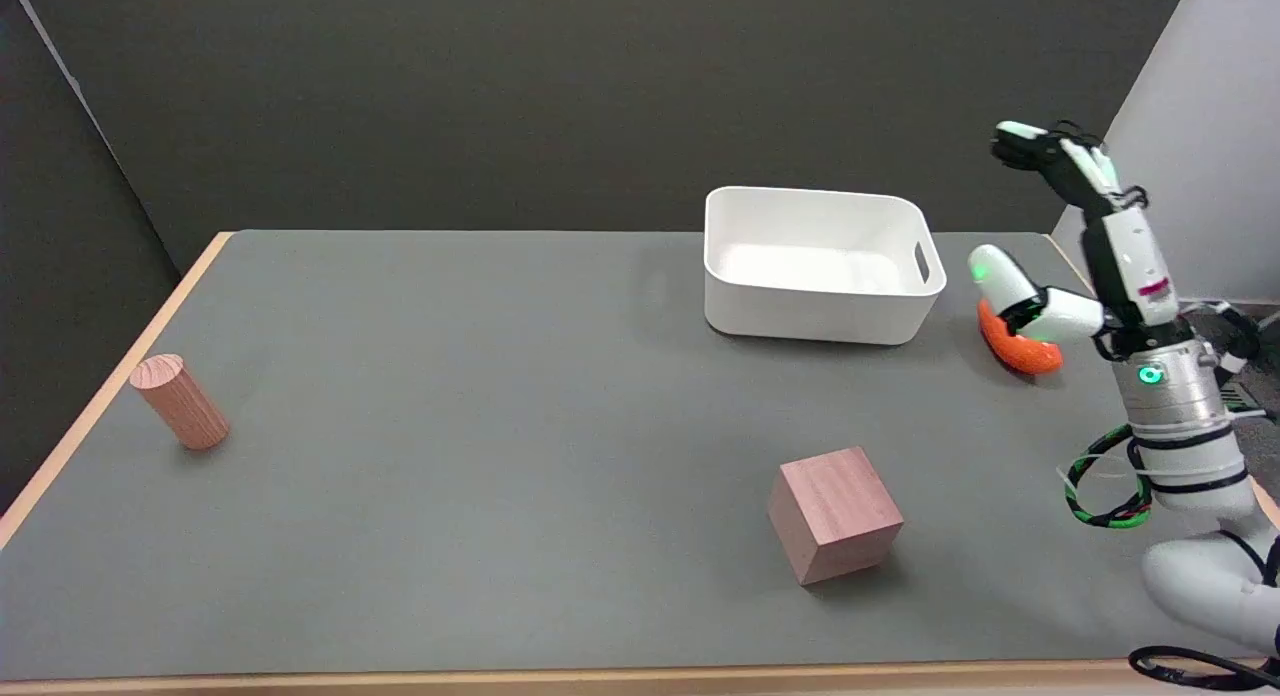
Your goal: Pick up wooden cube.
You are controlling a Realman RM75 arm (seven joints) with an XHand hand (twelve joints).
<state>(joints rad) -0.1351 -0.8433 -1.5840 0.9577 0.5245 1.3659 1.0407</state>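
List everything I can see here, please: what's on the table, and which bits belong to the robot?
wooden cube: one, pinkish-brown, near the table's front, right of centre, standing free.
wooden cylinder: one, pinkish-brown, far left, standing upright near the edge.
white bin: one, white, back of the table, right of centre, looks empty.
orange object: one, orange, right of the bin, partly hidden by the hand.
table: one, grey top with a light wooden edge.
right hand: one, black and white, raised at the far right, fingers spread, holding nothing.
right arm: one, white, lower right.

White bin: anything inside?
The visible part of the bin's floor looks bare white. Its near wall hides the front strip of the floor, so something low there cannot be ruled out.
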